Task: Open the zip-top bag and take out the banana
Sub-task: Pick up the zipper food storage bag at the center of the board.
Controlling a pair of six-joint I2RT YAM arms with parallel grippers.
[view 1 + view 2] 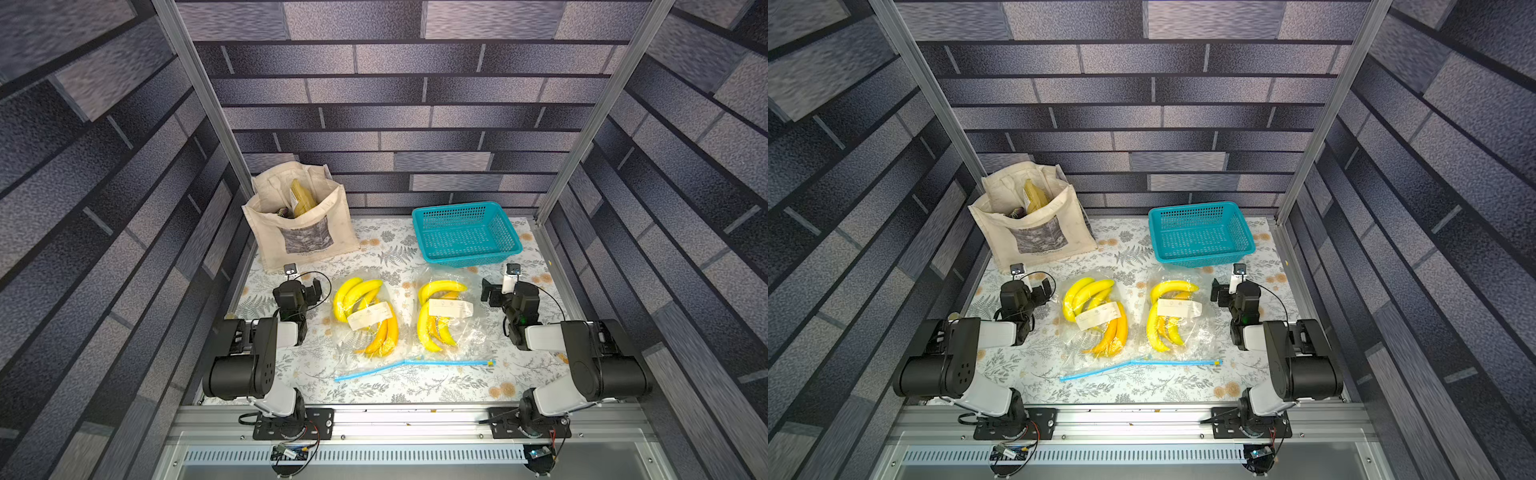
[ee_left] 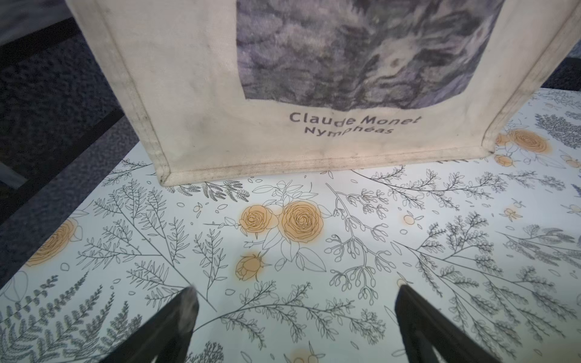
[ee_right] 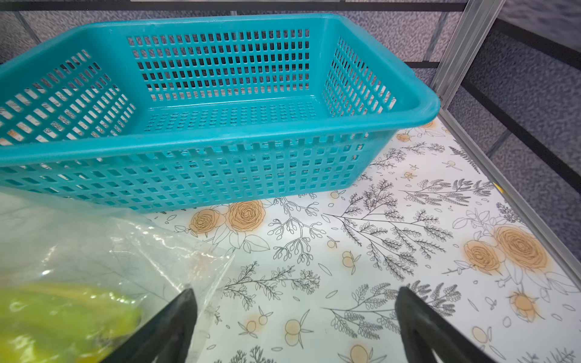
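Nothing is done yet, by my read. Two bags lie flat, side by side, mid-table: the left clear plastic zip-top bag and the right clear plastic zip-top bag. Each has its yellow bananas inside, and each blue zip strip along the near edge looks pressed shut. Opening a seal and pulling the fruit out are both left to do.

The bags sit between my arms. The left gripper is released and empty, just beside the left bag, facing away from it. The right gripper is also spread wide and empty. One black fingertip overlaps the right bag's far corner in its wrist view, but I cannot tell whether it touches. The zips lie well back from both grippers.

Further out, the teal perforated plastic basket stands empty ahead of the right gripper. The cream canvas tote bag is ahead of the left gripper, on the floral table cover.
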